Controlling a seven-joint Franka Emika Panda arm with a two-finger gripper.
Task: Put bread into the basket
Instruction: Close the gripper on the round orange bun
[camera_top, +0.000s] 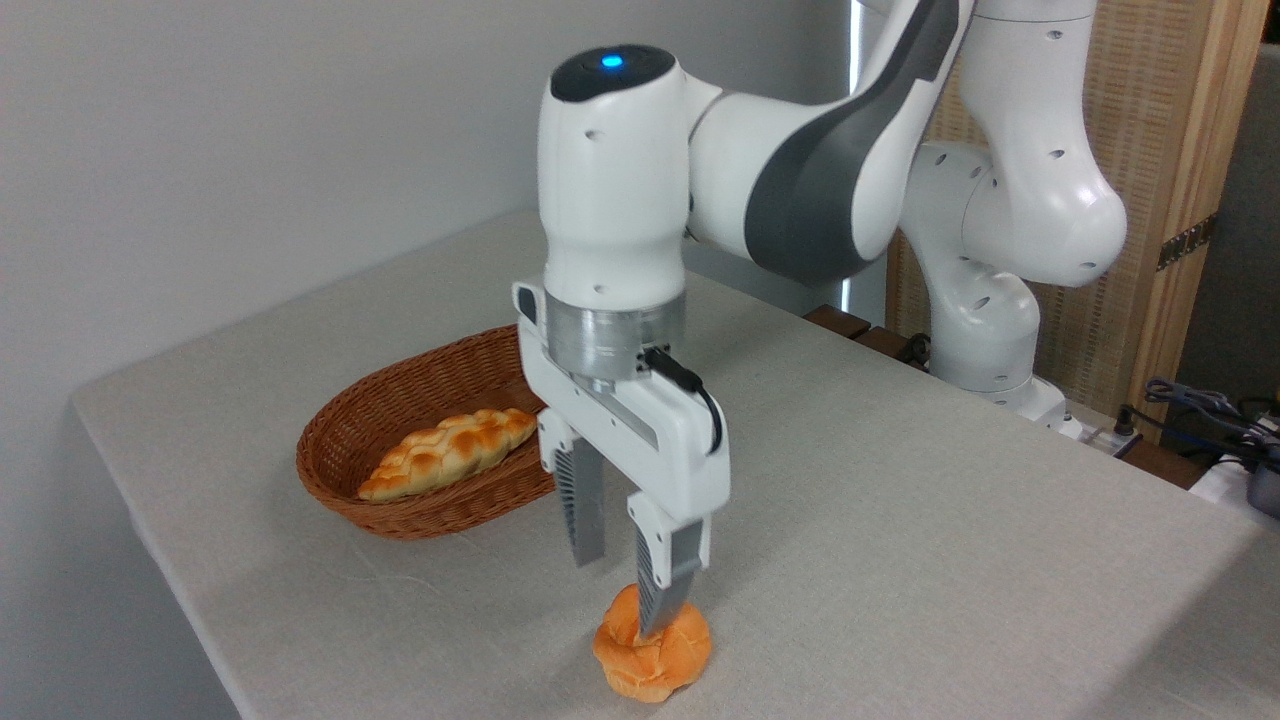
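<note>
We find no brand, label or lettering that we can read anywhere; the only mark on the arm (800, 160) is a small blue light glowing on the dark cap at its top. The arm's shell is smooth glossy white plastic with grey panels, and a ribbed metal ring sits above the gripper (625, 580), whose two fingers (585, 505) are grey with fine ridges. The table (900, 520) is covered in a pale, matte, lightly creased cloth. The basket (360, 420) is oval, brown woven wicker with low sides, and a long braided loaf (447, 452) with pale-golden, browned ridges lies inside it. The bread (655, 655), a small round orange-golden bun with a cracked top, rests on the cloth near the front edge, at about four o'clock from the basket and well apart from it. We see the jaws standing apart with a clear gap between them, pointing down over the bun; the right finger's tip overlaps the bun's top, though we cannot tell whether it touches, and the left finger hangs higher, clear of it.
</note>
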